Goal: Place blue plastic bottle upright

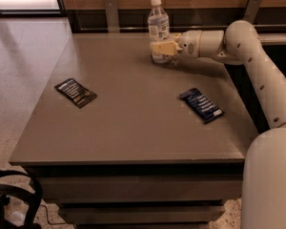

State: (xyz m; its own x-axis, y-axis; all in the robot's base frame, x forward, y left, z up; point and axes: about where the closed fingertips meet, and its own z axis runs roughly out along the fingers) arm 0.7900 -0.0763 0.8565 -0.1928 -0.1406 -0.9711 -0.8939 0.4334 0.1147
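Note:
The blue plastic bottle (158, 25) is a small clear ribbed bottle with a white cap and a pale label. It stands upright at the far middle of the grey table (133, 132), with its base on or just above the surface. My gripper (161, 48) reaches in from the right and is closed around the bottle's lower body. Its tan fingers (158, 47) cover part of the bottle's lower half.
A flat dark-blue snack packet (201, 105) lies right of centre. A black packet (76, 92) lies on the left. A wooden wall with metal brackets (111, 11) runs right behind the table's far edge. A black object (9, 202) sits on the floor at the front left.

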